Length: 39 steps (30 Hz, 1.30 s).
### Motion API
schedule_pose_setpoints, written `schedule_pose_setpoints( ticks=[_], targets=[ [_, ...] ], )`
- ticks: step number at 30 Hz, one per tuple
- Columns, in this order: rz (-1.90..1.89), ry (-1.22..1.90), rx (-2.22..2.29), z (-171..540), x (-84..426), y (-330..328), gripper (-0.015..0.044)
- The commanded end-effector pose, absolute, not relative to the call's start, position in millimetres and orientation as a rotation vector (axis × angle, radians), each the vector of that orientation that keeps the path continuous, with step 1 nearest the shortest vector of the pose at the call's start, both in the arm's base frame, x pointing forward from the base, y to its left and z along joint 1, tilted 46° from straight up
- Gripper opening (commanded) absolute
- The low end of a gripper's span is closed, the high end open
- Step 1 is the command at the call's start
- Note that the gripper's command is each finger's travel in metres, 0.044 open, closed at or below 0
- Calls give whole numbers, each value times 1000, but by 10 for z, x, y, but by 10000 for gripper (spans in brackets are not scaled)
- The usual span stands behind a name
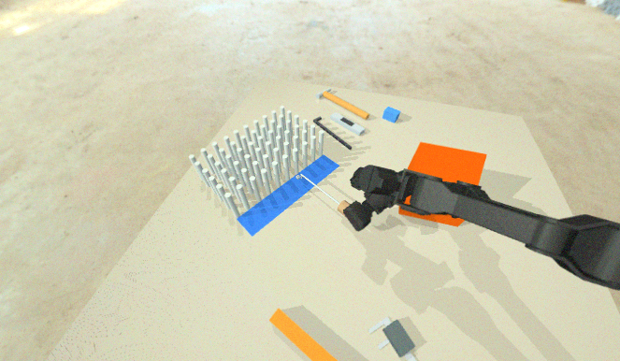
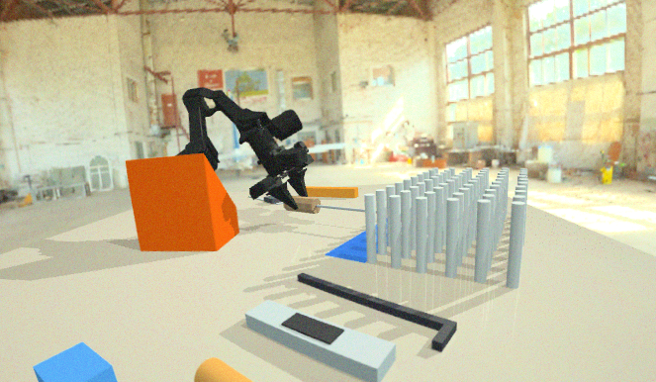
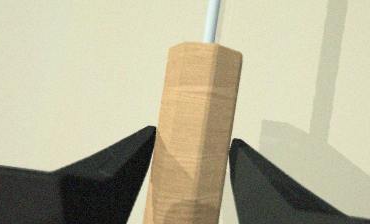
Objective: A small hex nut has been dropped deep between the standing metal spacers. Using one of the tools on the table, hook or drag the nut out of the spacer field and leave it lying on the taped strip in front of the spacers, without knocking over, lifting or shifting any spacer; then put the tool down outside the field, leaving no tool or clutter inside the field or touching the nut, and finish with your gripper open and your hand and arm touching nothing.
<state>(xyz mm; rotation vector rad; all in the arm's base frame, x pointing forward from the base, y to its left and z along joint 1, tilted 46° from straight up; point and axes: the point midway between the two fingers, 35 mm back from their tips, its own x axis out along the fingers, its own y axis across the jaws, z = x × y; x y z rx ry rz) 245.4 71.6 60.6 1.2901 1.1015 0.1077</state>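
Near mid-frame, our tool (image 1: 342,207) (image 2: 303,202) (image 3: 193,140), partly open, grips the hook's wooden handle (image 1: 344,207) (image 2: 310,205) (image 3: 198,100), keeping our hand outside the spacers (image 1: 265,175) (image 2: 421,235).

Wooden handle (image 1: 344,207) (image 2: 305,204) (image 3: 198,115): from above, mostly covered by the gripper (image 1: 358,216) (image 2: 301,202) (image 3: 193,140); up close, its lower end runs out of the picture.
Thin rod (image 1: 321,188) (image 2: 340,209) (image 3: 212,21): cut off at the top up close; from the side, its far end is lost behind the spacers (image 2: 395,232).
Hex nut: too small to tell; the pale speck by the rod's tip might be it, though I couldn't swear to it.
Orange bar (image 1: 303,336): runs off the bottom edge from above.
Hammer (image 2: 221,372): only part of its handle shows from the side.
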Motion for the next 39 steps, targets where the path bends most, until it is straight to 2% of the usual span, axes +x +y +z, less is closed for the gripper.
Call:
schedule_pose_setpoints(
  ticks=[1, 35, 39],
  targets=[
    [99, 1092, 1293, 636, 2347, 726, 0],
    [99, 1096, 1284, 1515, 2380, -218, 0],
    [54, 1124, 1303, 1383, 2403, -178, 0]
  ],
)
